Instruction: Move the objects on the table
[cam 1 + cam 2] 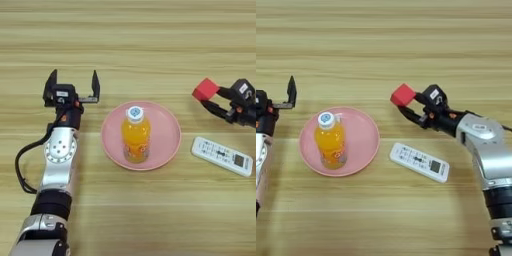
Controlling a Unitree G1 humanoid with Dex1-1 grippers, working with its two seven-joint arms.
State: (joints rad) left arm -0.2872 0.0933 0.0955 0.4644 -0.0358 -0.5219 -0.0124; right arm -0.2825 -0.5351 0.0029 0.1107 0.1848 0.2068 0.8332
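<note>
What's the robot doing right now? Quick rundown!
Right gripper shut on red cube. Left gripper open, empty. Juice bottle on pink plate; remote untouched.

Orange juice bottle [135,133] on plate; white remote [419,162] flat on table [150,40]; red cube [403,94] seemingly lifted

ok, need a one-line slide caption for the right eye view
Right gripper holds the red cube beside the pink plate bearing the juice bottle; remote on the table.
</note>
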